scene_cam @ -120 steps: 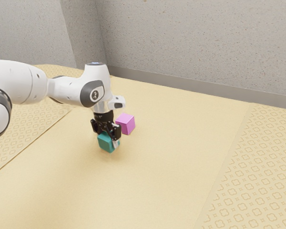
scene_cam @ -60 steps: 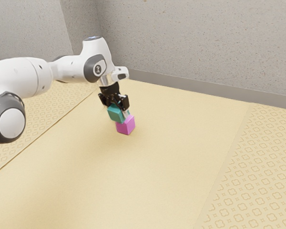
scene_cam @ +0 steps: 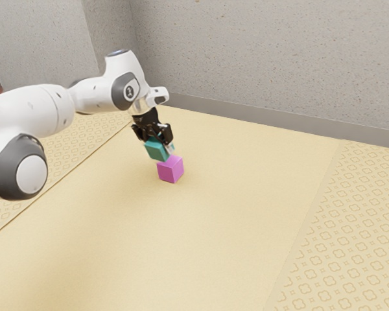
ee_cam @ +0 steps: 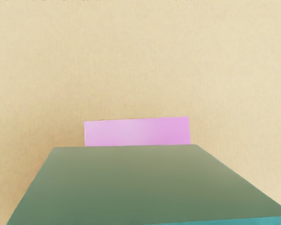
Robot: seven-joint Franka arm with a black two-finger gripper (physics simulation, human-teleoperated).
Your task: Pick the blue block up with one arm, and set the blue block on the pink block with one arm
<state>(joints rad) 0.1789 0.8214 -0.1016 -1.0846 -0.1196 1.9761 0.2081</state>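
Observation:
The teal-blue block hangs in the air, held in my black gripper, which is shut on it. It sits a little above and to the exterior view's left of the pink block, which rests on the tan table. A small gap separates the two blocks. In the wrist view the held block looms large just under my hand, and a strip of the pink block's top shows beyond it.
Patterned tan mats border the table at the exterior view's left and right. A grey wall runs along the far edge. My white arm comes in from the left.
My gripper lifted the blue block off the table and carried it up and toward the far side, over the pink block. In the last half second it shifted slightly to the left.

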